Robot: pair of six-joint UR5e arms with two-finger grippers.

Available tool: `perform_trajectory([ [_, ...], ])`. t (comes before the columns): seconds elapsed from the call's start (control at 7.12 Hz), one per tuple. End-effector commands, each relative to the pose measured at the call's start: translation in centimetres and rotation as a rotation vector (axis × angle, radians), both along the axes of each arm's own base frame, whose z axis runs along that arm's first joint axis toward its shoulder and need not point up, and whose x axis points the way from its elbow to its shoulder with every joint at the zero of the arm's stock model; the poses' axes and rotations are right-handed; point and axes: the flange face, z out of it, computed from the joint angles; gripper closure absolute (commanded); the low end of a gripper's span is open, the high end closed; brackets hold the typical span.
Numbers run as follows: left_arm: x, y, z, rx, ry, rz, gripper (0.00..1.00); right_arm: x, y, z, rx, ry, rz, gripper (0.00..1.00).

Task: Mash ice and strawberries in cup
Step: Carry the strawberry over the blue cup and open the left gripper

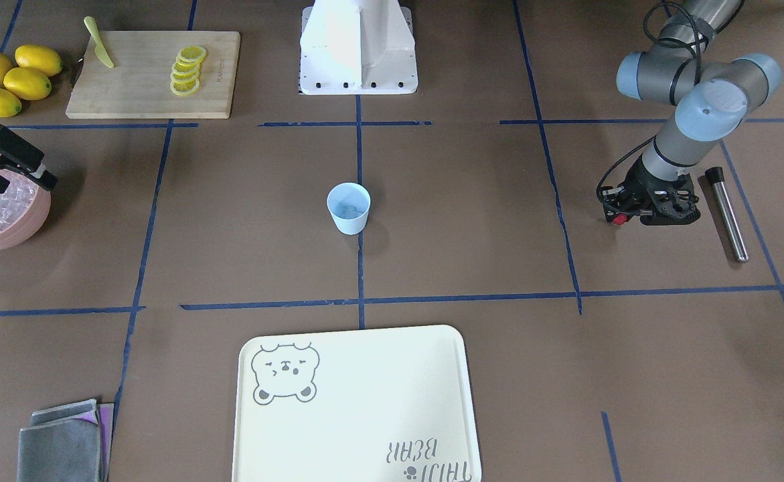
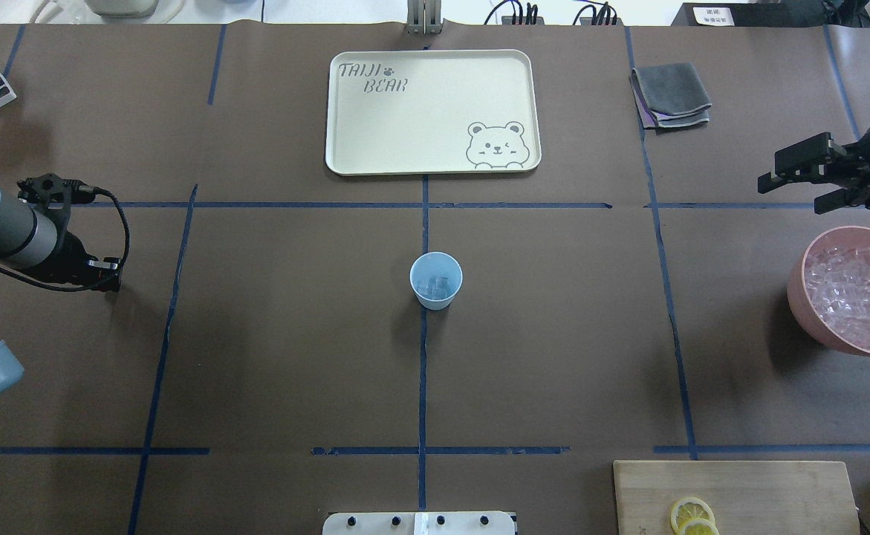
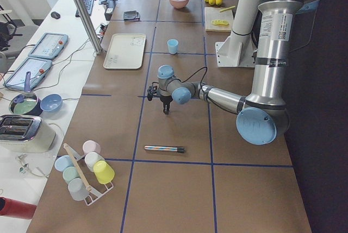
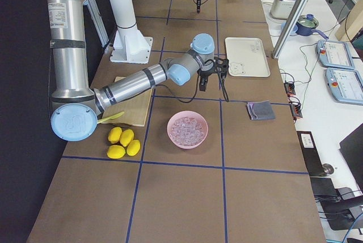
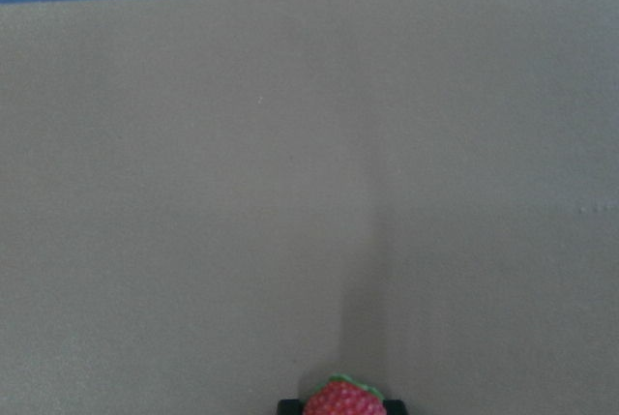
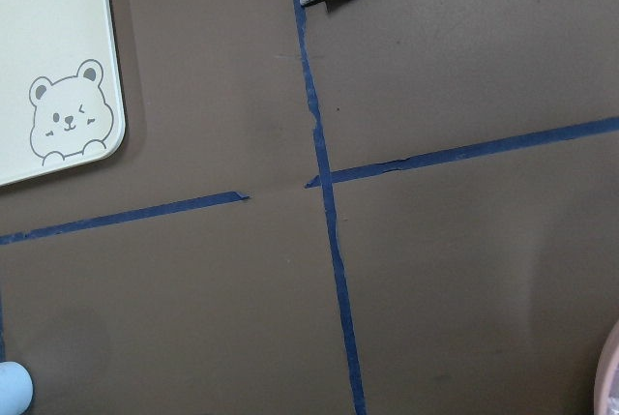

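Brown taped table (image 2: 293, 334); L gripper (image 3: 166, 110) clamps strawberry (image 5: 343, 399); R gripper (image 2: 790, 192) spread, near pink bowl (image 2: 799, 297).

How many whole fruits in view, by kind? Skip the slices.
whole lemons: 4
strawberry: 1, held in the left end effector
Total: 5

Count on the table: one rack of cups; one cup (image 1: 349, 207) outside it, holding a few ice cubes (image 2: 435, 286), number not discernible. One strawberry (image 5: 345, 400). One pink bowl (image 2: 800, 312), heaped with further cubes. Four whole lemons (image 1: 27, 82). One cutting board (image 1: 137, 87) bearing one knife (image 1: 99, 43) and a row of overlapping lemon slices (image 1: 186, 70), number uncertain. One tray (image 1: 365, 402). One metal rod (image 1: 728, 214). One stack of folded cloths (image 1: 63, 442).
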Motion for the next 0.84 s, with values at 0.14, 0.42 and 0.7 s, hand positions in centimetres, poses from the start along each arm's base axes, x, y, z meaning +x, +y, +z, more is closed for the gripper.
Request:
perform_trajectory([
  [0.14, 3.6, -3.3, -15.9, 0.008, 0.225, -0.148, 1.00, 0.0, 0.1, -0.1, 0.003, -0.001, 0.000, 0.00],
  [0.42, 12.3, 0.6, -28.0, -0.118, 0.409, -0.163, 1.00, 0.1, 0.2, 0.2, -0.001, 0.001, 0.000, 0.00],
  [0.7, 17.2, 3.0, -34.5, -0.087, 0.476, -0.214, 1.00, 0.1, 0.2, 0.4, -0.003, 0.001, 0.000, 0.00],
])
